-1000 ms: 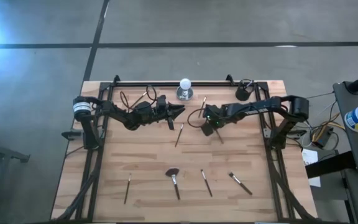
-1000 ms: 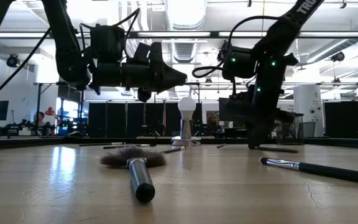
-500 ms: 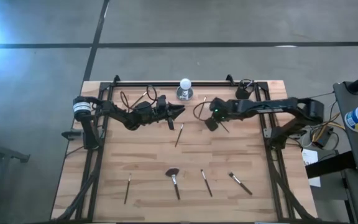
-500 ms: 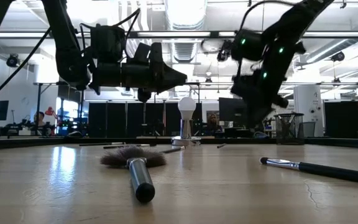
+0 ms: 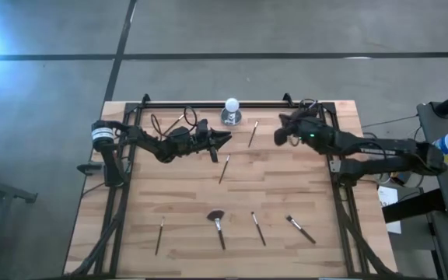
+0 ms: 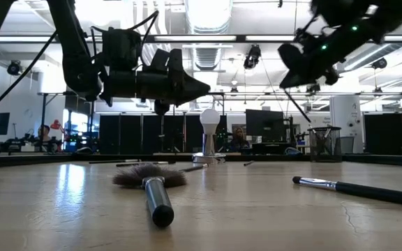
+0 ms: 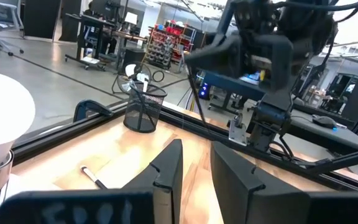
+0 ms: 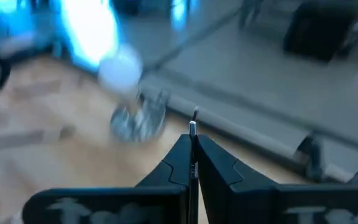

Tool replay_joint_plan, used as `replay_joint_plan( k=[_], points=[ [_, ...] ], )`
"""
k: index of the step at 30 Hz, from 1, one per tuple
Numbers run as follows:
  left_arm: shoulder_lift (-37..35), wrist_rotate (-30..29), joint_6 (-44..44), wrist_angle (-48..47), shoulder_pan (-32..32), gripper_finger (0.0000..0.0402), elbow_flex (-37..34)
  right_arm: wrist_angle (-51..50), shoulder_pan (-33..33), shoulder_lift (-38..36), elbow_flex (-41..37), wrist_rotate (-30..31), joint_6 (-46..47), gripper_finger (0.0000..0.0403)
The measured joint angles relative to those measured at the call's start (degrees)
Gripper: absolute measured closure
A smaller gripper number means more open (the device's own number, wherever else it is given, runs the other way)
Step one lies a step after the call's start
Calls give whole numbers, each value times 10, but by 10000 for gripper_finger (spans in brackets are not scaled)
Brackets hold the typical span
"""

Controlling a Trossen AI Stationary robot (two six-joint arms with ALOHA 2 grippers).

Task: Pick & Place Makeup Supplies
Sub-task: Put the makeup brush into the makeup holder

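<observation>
The right hand (image 5: 281, 134), clamped on a slim makeup brush (image 8: 193, 129), has lifted off the worktop (image 5: 177, 194) toward the black cup (image 7: 143, 111).

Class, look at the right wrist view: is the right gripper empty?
No: the right gripper is shut on a slim makeup stick poking out between its fingers.

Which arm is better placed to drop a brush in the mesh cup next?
Right. The right gripper is shut on a thin stick, raised near the cup. The left gripper is open, empty and farther from it.
</observation>
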Motion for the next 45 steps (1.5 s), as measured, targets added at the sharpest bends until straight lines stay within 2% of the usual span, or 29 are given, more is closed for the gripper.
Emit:
replay_joint_plan(
  k=[6, 10, 17, 25, 33, 40, 45],
  points=[
    [0, 0, 0, 0, 0, 326, 0, 177, -54, -50, -69, 99, -106, 390],
    [0, 0, 0, 0, 0, 326, 0, 310, -107, -45, -94, 110, -164, 390],
    [0, 0, 0, 0, 0, 326, 0, 471, -191, 22, -144, 128, -176, 390],
    [0, 0, 0, 0, 0, 326, 0, 647, -236, 141, -183, 159, -202, 390],
    [0, 0, 0, 0, 0, 326, 0, 676, -233, 208, -163, 211, -220, 390],
    [0, 0, 0, 0, 0, 326, 0, 639, -231, 247, -164, 183, -147, 390],
    [0, 0, 0, 0, 0, 326, 0, 644, -236, 294, -162, 181, -133, 390]
  ],
)
